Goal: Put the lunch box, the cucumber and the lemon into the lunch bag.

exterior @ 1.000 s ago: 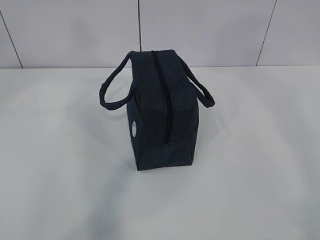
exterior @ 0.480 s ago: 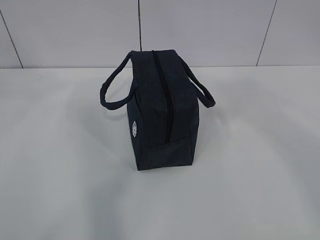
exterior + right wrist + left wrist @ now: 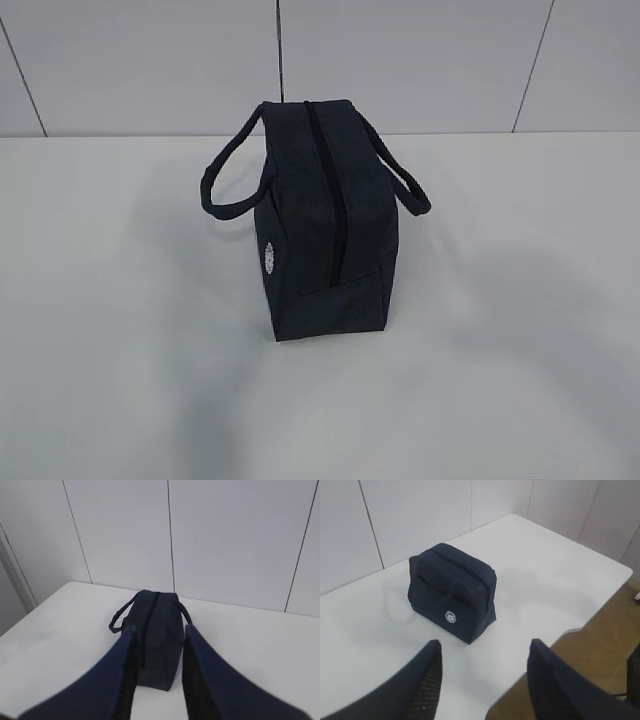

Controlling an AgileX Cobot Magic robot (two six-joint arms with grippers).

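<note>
Bench [image 3: 110, 380] of white carries the lunch bag [image 3: 325, 225] upright and zipped, well ahead of the left pincer [image 3: 485, 680], spread wide and empty, and just beyond the right pincer [image 3: 157, 675], narrower, holding nothing.

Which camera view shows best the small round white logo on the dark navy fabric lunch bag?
The left wrist view: the small round white logo faces this camera, on the dark navy fabric lunch bag. The exterior view shows the logo only edge-on, as a thin sliver. The right wrist view does not show it.
</note>
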